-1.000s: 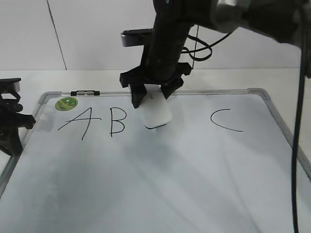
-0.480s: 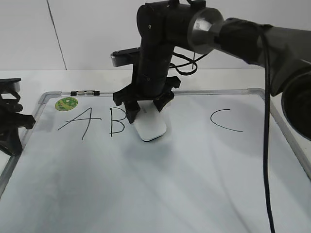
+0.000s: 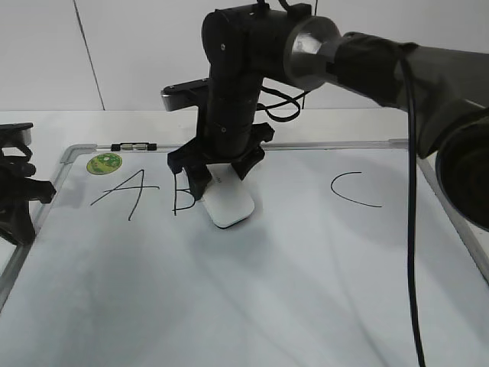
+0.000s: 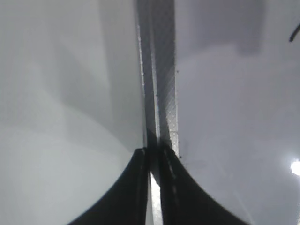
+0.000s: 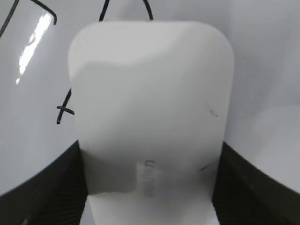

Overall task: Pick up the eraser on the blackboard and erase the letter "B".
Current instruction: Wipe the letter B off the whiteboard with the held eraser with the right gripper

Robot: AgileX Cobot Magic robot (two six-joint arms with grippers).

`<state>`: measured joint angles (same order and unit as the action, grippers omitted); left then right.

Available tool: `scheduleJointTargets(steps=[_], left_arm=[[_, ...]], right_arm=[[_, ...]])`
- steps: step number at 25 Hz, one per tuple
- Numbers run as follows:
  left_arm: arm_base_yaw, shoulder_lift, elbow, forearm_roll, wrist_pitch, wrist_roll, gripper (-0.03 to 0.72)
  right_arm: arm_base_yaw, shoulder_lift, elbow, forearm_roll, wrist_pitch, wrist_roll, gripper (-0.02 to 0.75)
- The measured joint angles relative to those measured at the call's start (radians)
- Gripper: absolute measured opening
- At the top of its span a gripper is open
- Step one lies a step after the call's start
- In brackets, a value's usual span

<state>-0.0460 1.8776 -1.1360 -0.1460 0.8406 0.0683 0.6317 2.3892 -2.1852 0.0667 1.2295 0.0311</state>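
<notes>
my right gripper (image 3: 216,174) reaches in from the far right and its jaws are clamped on the white eraser (image 3: 227,202), one black finger on each long side. the eraser sits tilted, its near end down against the blackboard (image 3: 252,283), right on top of the letter "b" (image 3: 179,193). from the exterior view only the left upright stroke and a bit of the upper bowl of that letter show beside the eraser's left edge; the rest is hidden under it. in my right wrist view the eraser (image 5: 150,117) fills most of the frame between my two fingers (image 5: 42,192), with thin black marker strokes peeking out past its far edge and to its left.

the slanted letter "a" (image 3: 124,191) lies just left of the "b", and the open letter "c" (image 3: 353,189) lies well apart to the right. a round green sticker (image 3: 104,162) sits in the board's far left corner, and a small black-and-clear clip (image 3: 134,145) rests on the far frame beside it.

my left gripper (image 3: 17,187) stays off the left edge of the board, over the white desk (image 3: 46,126). in my left wrist view its jaws are pressed together, empty, above the board's grey frame (image 4: 161,89).
</notes>
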Motion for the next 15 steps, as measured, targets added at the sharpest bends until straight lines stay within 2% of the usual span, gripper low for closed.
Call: scheduleJointTargets(steps=[15], left_arm=[[0.000, 0.000, 0.000, 0.000, 0.000, 0.000, 0.032]], right_arm=[[0.000, 0.000, 0.000, 0.016, -0.013, -0.031, 0.566]])
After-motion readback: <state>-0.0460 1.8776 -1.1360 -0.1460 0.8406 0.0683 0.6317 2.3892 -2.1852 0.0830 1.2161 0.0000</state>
